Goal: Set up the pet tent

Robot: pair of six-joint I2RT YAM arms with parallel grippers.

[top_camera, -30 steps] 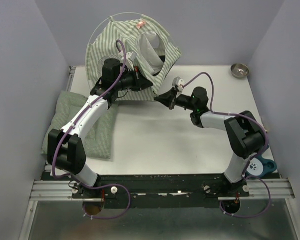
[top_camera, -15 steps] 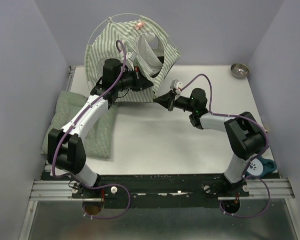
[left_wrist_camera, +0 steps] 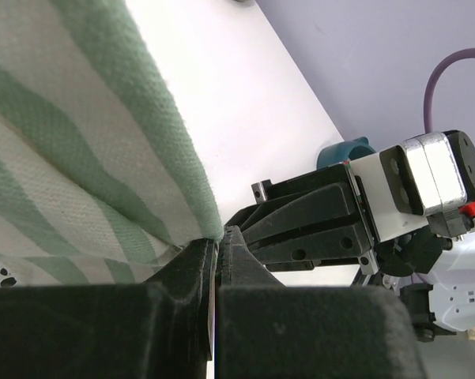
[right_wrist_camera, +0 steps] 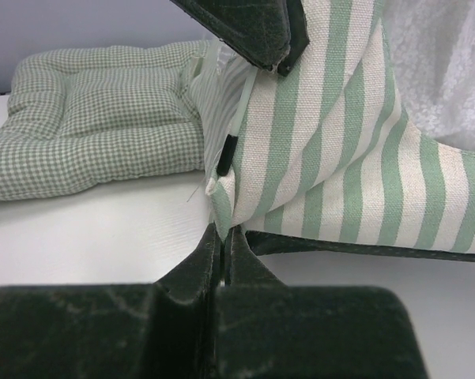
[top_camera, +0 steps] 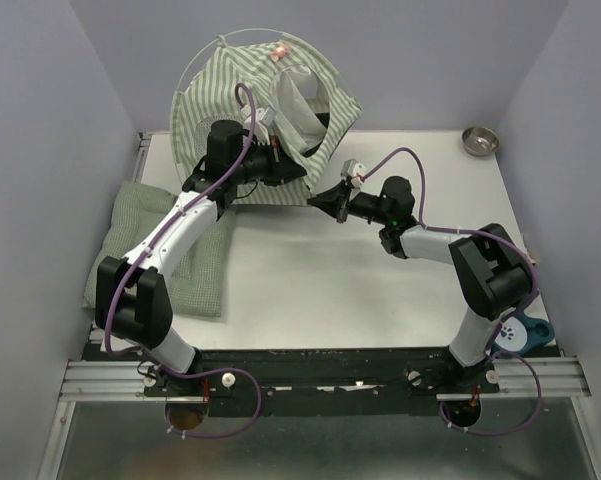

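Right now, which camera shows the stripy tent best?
The top camera: it shows nearly the whole tent, standing up. The left wrist camera sees just a stripy edge of it; the right wrist camera sees only one bottom corner.

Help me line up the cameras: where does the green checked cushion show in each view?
Top external: green checked cushion, left of centre.
Left wrist: not in it.
Right wrist: upper left.
Shared landmark: the pet tent, its green-and-white stripes in all three views.
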